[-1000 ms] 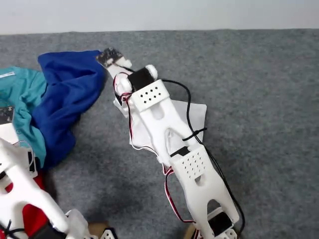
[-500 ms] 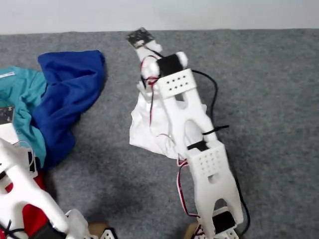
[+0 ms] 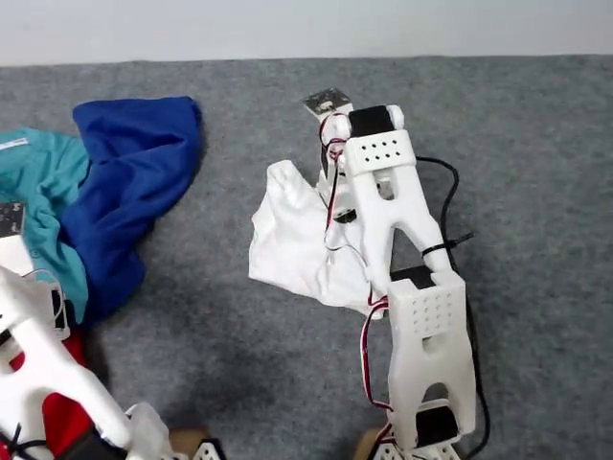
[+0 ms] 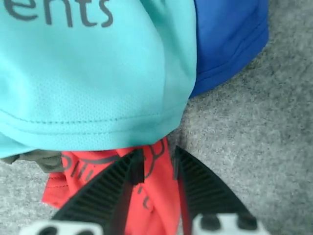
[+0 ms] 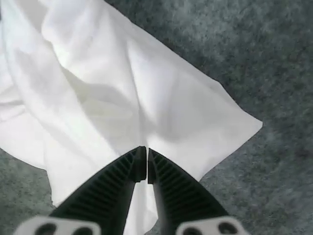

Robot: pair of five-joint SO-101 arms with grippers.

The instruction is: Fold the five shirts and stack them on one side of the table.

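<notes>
High view: white shirt lies crumpled mid-table, other shirts heaped at the left edge!
Nearest, the left gripper hovers with fingers slightly spread above the red shirt, tucked under the teal shirt; the blue shirt overlaps beyond. Farther out, the right gripper, fingers pressed together, sits over a crease in the white shirt on the grey table.

White arms — red cables, seemingly ribbed fingers.

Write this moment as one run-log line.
right gripper: shut on white shirt | left gripper: open over red shirt | teal shirt, blue shirt: unfolded
</notes>
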